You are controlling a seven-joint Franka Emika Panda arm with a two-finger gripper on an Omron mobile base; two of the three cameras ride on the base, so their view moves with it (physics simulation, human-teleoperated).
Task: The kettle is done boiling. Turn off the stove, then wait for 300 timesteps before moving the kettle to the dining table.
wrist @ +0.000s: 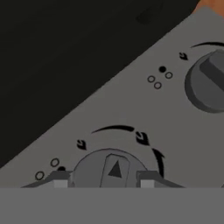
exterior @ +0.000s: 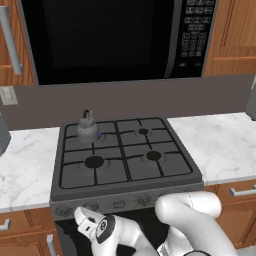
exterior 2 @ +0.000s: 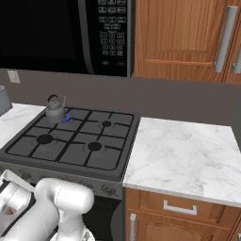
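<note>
The small dark-grey kettle (exterior: pixel 87 129) (exterior 2: pixel 55 110) stands upright on the back-left burner of the stove (exterior: pixel 131 176) (exterior 2: pixel 116 157). A bit of blue flame (exterior: pixel 98 134) (exterior 2: pixel 67 117) shows at its base. Low at the stove's front panel, my gripper (exterior: pixel 80 214) (wrist: pixel 103 180) faces the row of knobs. In the hand view a round knob (wrist: pixel 111 168) with a raised ridge sits between my two fingertips (wrist: pixel 60 180), which flank it, apart from the ridge. A second knob (wrist: pixel 208 83) lies up to the right. The dining table is out of view.
A black microwave (exterior: pixel 110 35) (exterior 2: pixel 61 33) hangs above the stove. Marble counters (exterior: pixel 220 142) (exterior 2: pixel 183 155) run on both sides over wooden drawers. A grey object (exterior: pixel 2 135) (exterior 2: pixel 4 100) stands on the left counter. My own arm (exterior: pixel 190 215) (exterior 2: pixel 61 202) crosses the oven front.
</note>
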